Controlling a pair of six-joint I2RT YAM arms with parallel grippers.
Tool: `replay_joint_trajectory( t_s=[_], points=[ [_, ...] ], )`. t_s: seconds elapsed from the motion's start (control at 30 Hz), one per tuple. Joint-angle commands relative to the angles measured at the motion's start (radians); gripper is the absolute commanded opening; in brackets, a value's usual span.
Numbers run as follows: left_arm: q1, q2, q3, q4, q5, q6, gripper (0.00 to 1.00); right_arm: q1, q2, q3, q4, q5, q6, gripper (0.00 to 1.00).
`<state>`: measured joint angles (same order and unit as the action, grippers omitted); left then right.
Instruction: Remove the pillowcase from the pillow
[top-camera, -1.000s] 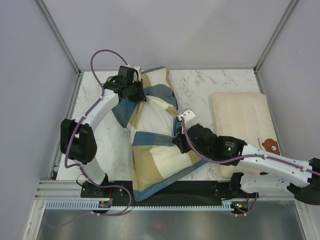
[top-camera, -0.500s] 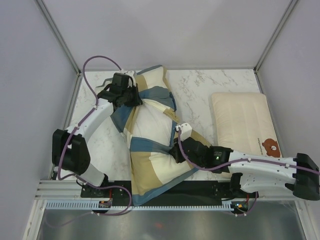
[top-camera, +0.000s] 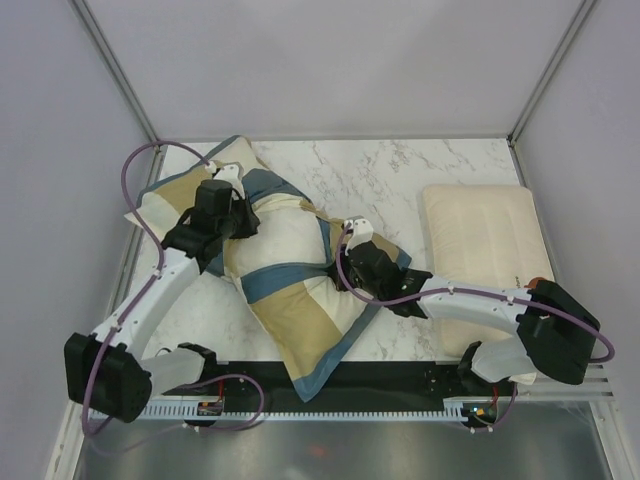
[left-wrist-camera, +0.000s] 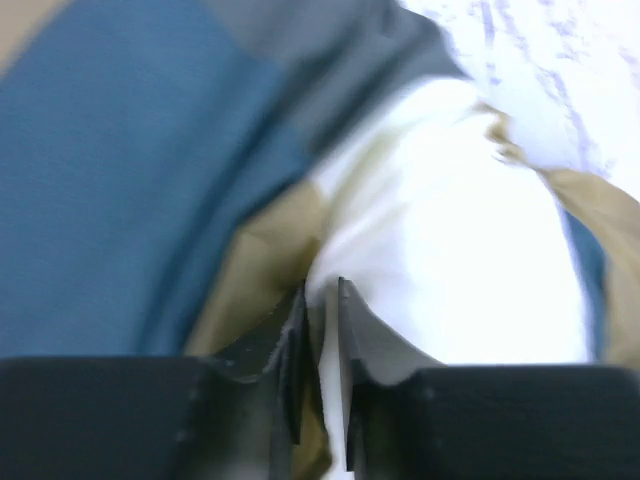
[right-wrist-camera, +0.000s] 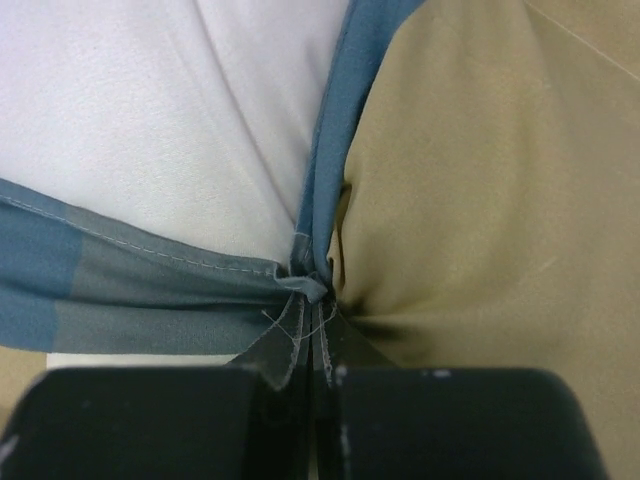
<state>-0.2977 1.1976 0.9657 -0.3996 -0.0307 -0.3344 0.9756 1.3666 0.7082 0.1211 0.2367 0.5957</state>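
The pillowcase (top-camera: 300, 330), in steel blue, tan and cream blocks, lies slantwise from the back left corner to the front edge. Through its opening bulges the off-white pillow (top-camera: 285, 235). My left gripper (top-camera: 243, 215) sits at the left side of that white bulge. In the left wrist view it (left-wrist-camera: 322, 300) is just opening, its fingers slightly apart with white and tan cloth between them. My right gripper (top-camera: 338, 262) is at the bulge's right side. In the right wrist view it (right-wrist-camera: 315, 300) is shut on the stitched blue hem of the pillowcase (right-wrist-camera: 180, 285).
A flatter cream pillow (top-camera: 480, 240) lies along the right side of the marble table (top-camera: 400, 175). My right arm crosses its near end. Grey walls enclose the table on three sides. The pillowcase's lower corner hangs over the front rail (top-camera: 400, 410).
Both arms have swung left. The left gripper has dragged the bundle down and left, so the pillowcase's top corner now points to the back left. The right gripper followed, still on the hem.
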Motion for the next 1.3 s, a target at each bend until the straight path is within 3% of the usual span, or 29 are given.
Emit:
replay_joint_trajectory(
  t_s=[0.0,0.07,0.1,0.3,0.47,0.6,0.87,1.07,1.23,1.27],
  points=[
    [-0.105,-0.104,-0.018,-0.039,-0.015,0.061,0.29,-0.015,0.097,-0.010,-0.129,0.004,-0.076,0.00],
    [-0.165,-0.163,-0.010,-0.041,-0.035,0.090,0.45,-0.017,0.109,-0.003,-0.129,-0.013,-0.074,0.00],
    [-0.223,-0.183,-0.002,-0.039,-0.058,0.095,0.61,-0.015,0.111,-0.003,-0.130,-0.017,-0.071,0.00],
    [-0.340,-0.234,-0.004,-0.004,-0.066,0.167,0.81,-0.017,0.101,-0.009,-0.078,-0.051,-0.054,0.00],
    [-0.394,-0.147,0.002,0.002,-0.028,0.215,0.82,-0.017,0.075,-0.022,-0.067,-0.071,-0.042,0.00],
    [-0.507,-0.161,0.001,0.097,-0.060,0.247,0.82,-0.017,0.062,-0.027,-0.074,-0.069,-0.043,0.00],
    [-0.616,-0.147,0.082,0.111,-0.406,0.331,0.83,-0.015,0.051,-0.038,-0.083,-0.082,-0.042,0.00],
    [-0.696,-0.139,0.110,0.126,-0.520,0.394,0.83,-0.017,0.029,-0.038,-0.100,-0.071,-0.048,0.00],
    [-0.727,-0.124,0.128,0.134,-0.528,0.411,0.83,-0.017,0.023,-0.032,-0.106,-0.073,-0.047,0.00],
    [-0.727,-0.122,0.123,0.134,-0.374,0.437,0.83,-0.015,0.020,-0.033,-0.106,-0.073,-0.045,0.00]
  ],
)
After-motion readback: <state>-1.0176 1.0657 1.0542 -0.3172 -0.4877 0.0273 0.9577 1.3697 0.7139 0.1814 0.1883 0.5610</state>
